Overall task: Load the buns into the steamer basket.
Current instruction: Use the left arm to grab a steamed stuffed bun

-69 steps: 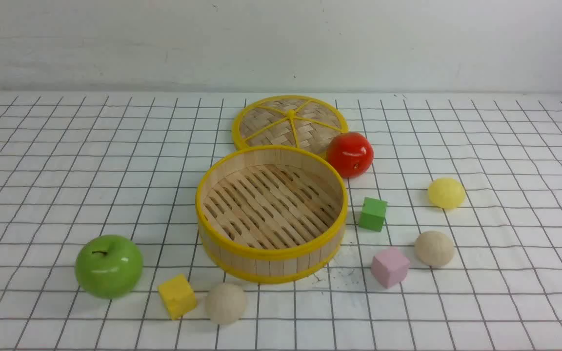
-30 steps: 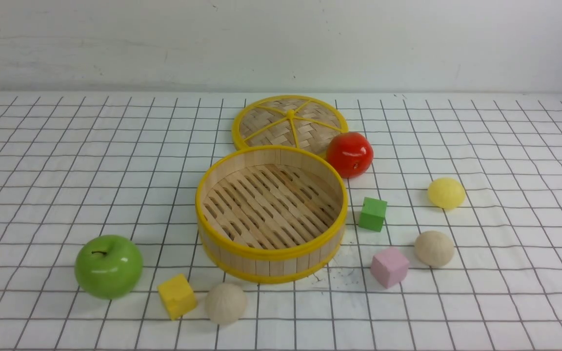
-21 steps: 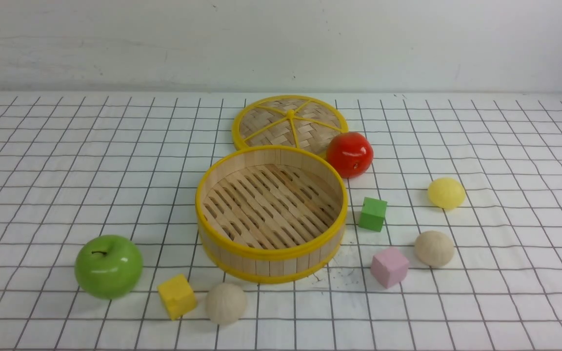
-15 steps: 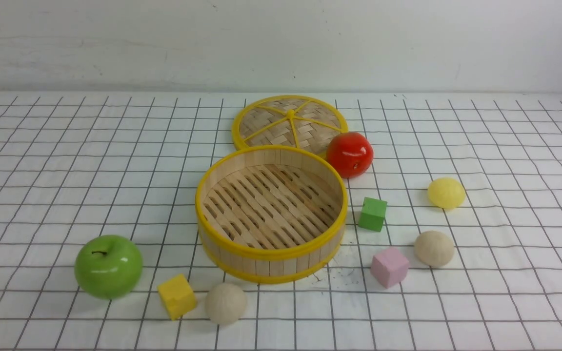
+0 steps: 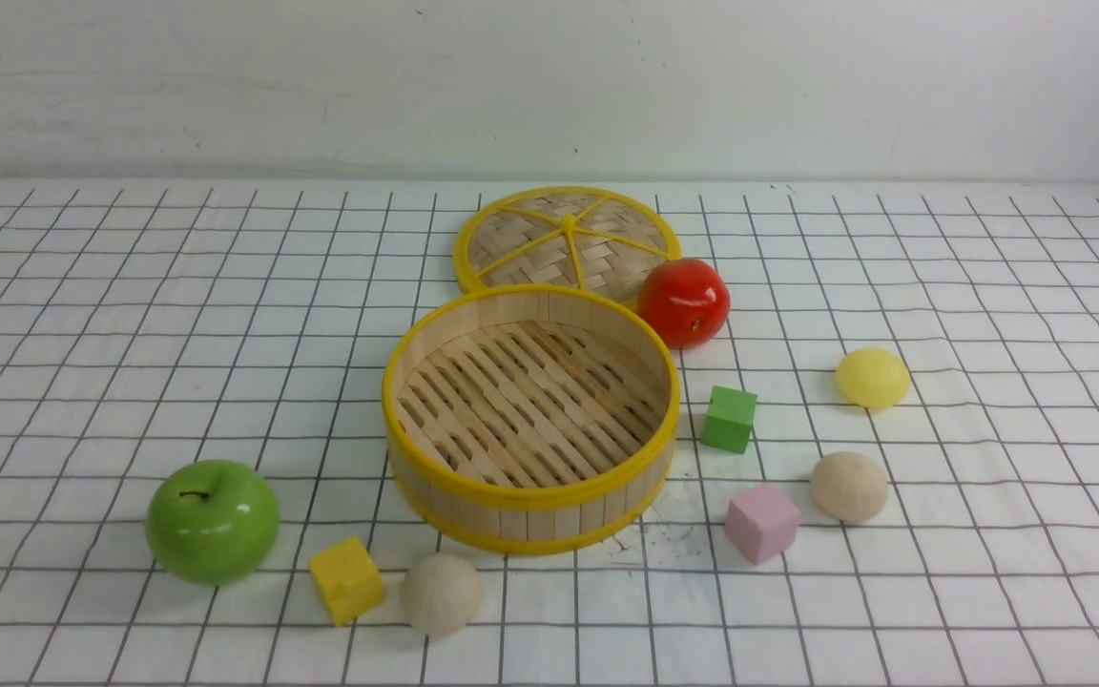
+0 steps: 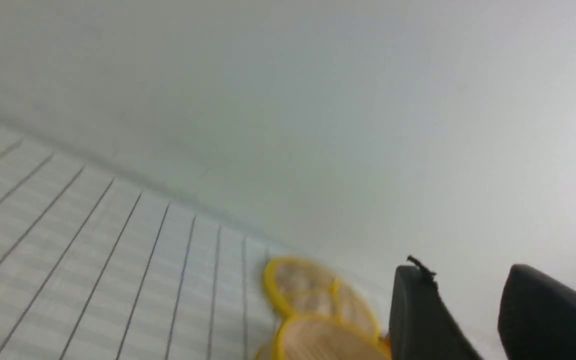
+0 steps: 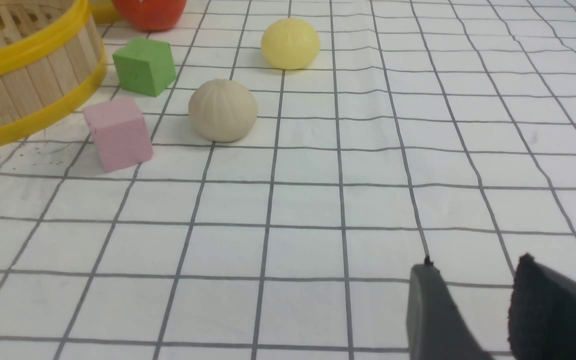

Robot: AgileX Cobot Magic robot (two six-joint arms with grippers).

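1. beige bun (image 5: 848, 487) lies on the cloth right of the steamer basket (image 5: 530, 520), just beside the pink cube (image 5: 761, 521)
2. likely first pick: descend from above, clear of the cube, squeeze lightly across the dome
3. bun matte, faintly ribbed; yellow bun (image 5: 873, 378) beyond it, second beige bun (image 5: 441, 593) at the basket's front; basket empty
4. right gripper (image 7: 475, 265) and left gripper (image 6: 465, 272): fingers parted, holding nothing

Bench (image 5: 82, 334), white gridded cloth. Steamer basket (image 5: 530, 515) at centre.
- Just behind it: woven lid (image 5: 564, 239).
- Behind-right: red apple (image 5: 683, 301).
- Right of it: green cube (image 5: 729, 419), pink cube (image 5: 761, 522), right beige bun (image 5: 848, 487), pale yellow bun (image 5: 873, 378).
- Front-left: near beige bun (image 5: 441, 593), yellow cube (image 5: 346, 579), green apple (image 5: 213, 521).
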